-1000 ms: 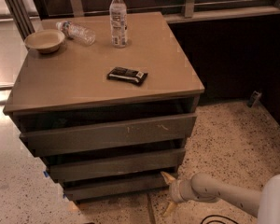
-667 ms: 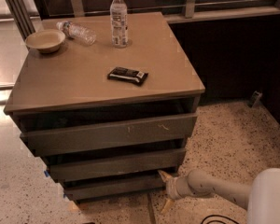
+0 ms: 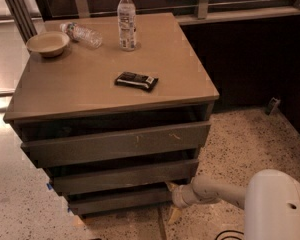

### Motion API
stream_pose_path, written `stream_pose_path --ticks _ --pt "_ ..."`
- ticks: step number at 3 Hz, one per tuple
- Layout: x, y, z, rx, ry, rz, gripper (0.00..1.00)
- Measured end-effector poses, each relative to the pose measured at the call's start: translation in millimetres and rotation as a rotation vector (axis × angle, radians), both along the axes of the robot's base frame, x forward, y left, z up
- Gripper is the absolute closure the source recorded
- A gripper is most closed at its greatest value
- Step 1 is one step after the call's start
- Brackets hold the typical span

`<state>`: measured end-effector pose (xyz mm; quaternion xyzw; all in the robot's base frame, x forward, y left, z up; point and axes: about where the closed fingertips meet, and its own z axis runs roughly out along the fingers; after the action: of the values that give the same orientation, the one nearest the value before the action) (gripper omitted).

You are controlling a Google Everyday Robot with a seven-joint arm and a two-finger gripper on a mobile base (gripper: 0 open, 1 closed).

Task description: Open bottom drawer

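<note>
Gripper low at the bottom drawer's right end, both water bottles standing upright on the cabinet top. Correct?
Not quite. The camera view shows one water bottle upright; the other bottle lies on its side by the bowl. The rest holds: the gripper is low at the right end of the bottom drawer, and both bottles are on the cabinet top.

Shows end effector [image 3: 172, 201] low near the floor, fingers spread, upper one by the right end of bottom drawer [image 3: 117, 201], which lies just left of it. Well above and to its left, on counter [image 3: 90, 91]: dark packet [image 3: 136, 80], upright bottle [image 3: 126, 20], toppled bottle [image 3: 83, 34], bowl [image 3: 47, 43].
</note>
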<state>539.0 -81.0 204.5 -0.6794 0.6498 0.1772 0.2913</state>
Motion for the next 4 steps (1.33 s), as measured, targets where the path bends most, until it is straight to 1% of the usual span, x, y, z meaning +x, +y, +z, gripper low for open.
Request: stream_pose_path --ticks 1,2,3,4 --pt "6.2 0.1 -11.6 -0.014 0.022 -0.006 0.0" --pt "18.4 -3.7 -36.4 -0.043 0.062 -0.025 0.0" --pt "18.4 -3.7 -36.4 -0.043 0.062 -0.025 0.0" --pt "13.9 -1.2 -36.5 -0.05 0.087 -0.016 0.0"
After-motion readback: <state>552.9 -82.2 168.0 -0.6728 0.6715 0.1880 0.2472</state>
